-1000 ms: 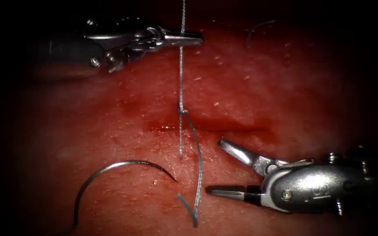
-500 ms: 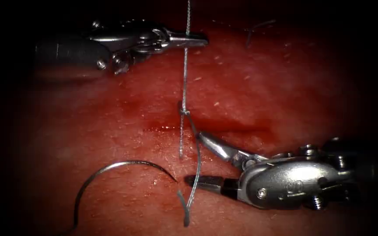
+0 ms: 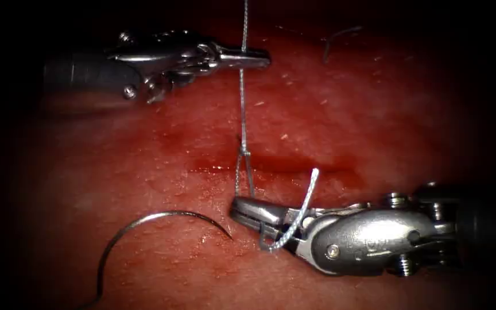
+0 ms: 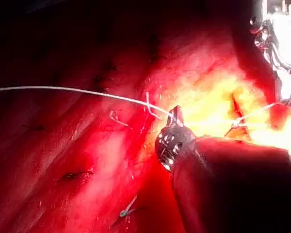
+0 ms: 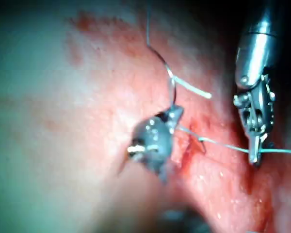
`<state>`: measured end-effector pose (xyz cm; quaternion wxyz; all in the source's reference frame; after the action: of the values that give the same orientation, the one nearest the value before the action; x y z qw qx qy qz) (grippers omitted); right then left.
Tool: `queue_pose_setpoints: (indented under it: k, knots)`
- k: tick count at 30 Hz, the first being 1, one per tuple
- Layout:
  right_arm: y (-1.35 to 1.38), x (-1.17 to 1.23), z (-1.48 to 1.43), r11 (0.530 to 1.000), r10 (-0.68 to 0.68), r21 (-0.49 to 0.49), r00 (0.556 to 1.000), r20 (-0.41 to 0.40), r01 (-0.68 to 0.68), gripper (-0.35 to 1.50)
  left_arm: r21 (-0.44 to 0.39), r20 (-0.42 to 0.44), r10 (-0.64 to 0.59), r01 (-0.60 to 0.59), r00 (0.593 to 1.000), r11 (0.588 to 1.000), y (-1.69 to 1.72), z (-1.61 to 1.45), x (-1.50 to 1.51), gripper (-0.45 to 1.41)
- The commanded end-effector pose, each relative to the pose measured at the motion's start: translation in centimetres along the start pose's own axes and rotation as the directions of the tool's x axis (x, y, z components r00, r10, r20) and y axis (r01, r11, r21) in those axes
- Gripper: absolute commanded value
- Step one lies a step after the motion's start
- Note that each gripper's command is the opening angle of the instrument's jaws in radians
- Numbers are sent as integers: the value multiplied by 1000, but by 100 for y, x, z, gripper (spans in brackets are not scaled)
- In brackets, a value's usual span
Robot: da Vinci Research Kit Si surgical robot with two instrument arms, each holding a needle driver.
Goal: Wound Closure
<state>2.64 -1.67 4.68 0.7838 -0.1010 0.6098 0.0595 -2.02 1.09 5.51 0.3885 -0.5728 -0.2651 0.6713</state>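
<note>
Needle free, tail still attached – both grippers on thread

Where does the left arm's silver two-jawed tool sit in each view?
Endoscope view: left tool, upper left, shut on grey thread.
Left wrist view: its tip touches the taut thread.
Right wrist view: beyond the right tool, clamping thread.
Shared landmark: the knot at the cut.
Right tool holds thread tail; curved steel needle lies free on tissue, lower left.
</note>
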Motion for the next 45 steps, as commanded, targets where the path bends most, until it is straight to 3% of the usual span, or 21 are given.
queue_pose_setpoints:
  k: [1,7,13,17,21,24,26,28,30,34,45]
  knots:
    - [-7,-4,1,1000,20,4,1000,-1,-19,-35,21,-1,22,-22,1000,1000,-5,6,-1,-45]
    - [-14,3,0,995,96,4,995,-3,-96,-35,102,11,177,-177,984,979,-14,-2,-5,-45]
    - [-15,6,2,955,295,12,955,23,-295,-35,215,65,373,-378,926,901,-22,-2,-16,-45]
    - [-15,6,1,849,526,10,846,84,-529,-35,226,130,533,-548,836,805,-12,-1,-32,-45]
    - [-20,5,1,678,721,50,676,152,-734,-35,228,149,620,-637,770,737,-11,-10,-32,-45]
    - [-25,3,1,642,748,69,644,161,-764,-35,238,155,661,-677,735,697,-13,-12,-30,-45]
    - [-28,2,0,637,753,64,638,161,-768,-35,257,155,694,-707,703,659,-15,-14,-25,-45]
    - [-29,3,0,633,756,64,633,165,-772,-35,264,155,701,-712,697,650,-16,-14,-23,-45]
    - [-32,2,-3,627,762,56,627,163,-777,-35,293,160,739,-747,654,597,-21,-16,-13,-45]
    - [-36,1,-8,609,777,48,608,165,-792,-35,333,176,761,-765,625,551,-29,-18,-1,-45]
    - [-68,10,-20,577,795,60,577,188,-815,-35,362,233,769,-787,595,500,-51,-18,-15,-45]
